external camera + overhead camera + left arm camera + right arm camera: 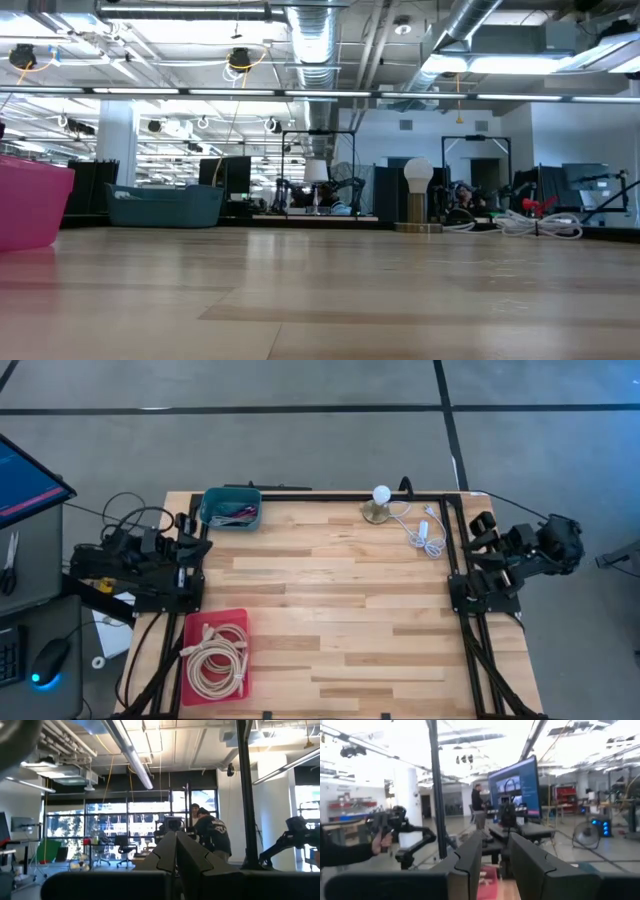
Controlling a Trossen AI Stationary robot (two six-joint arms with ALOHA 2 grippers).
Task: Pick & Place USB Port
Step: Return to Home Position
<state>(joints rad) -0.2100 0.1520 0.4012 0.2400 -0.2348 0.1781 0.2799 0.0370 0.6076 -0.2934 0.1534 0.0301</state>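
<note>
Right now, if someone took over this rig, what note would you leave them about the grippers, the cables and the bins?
Left gripper: shut, holding nothing, arm folded at the table's left edge.
Right gripper: fingers slightly apart, holding nothing, arm folded at the right edge.
Red bin, lower left in the high view: holds a coiled tan cable.
Blue bin, upper left: holds cables, too small to tell apart.
Done: sorting looks complete.
Left: probably nothing; a white cord lies beside the bulb lamp at the far edge, seemingly the lamp's own.
</note>
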